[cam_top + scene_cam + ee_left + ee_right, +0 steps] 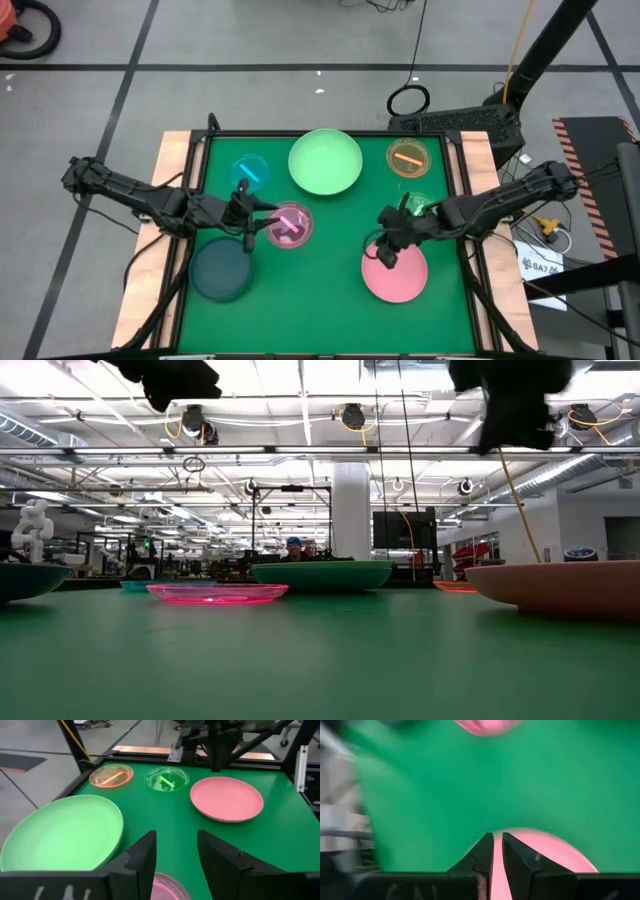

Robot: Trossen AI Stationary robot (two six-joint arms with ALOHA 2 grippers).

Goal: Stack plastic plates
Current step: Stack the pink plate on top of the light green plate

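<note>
Nothing is stacked yet: the plates lie singly on the green table [330, 290]. At the far side sit the light green plate [325, 161], the small orange plate [408, 157] toward the right edge and the small blue plate [249, 170] toward the left; nearer lie the small magenta plate [289, 225], the dark teal plate [221, 271], the pink plate [395, 275] and the small green plate [414, 205], the last partly hidden by the right arm. The left gripper [176, 862] hangs well above the magenta plate's edge with its fingers apart and nothing between them. The right gripper [497, 857] is over the pink plate's far-left rim with its fingers nearly together; the wrist view shows only a thin gap and no plate caught in it. These look like light, stiff, smooth plastic dishes, so they should lift easily but may skate on the table or slip from a loose pinch. The raised rim is the only real purchase: one finger inside the lip, one outside, closing firmly but not hard, since the thin translucent small ones may flex. Held at one edge, a large plate will probably droop
</note>
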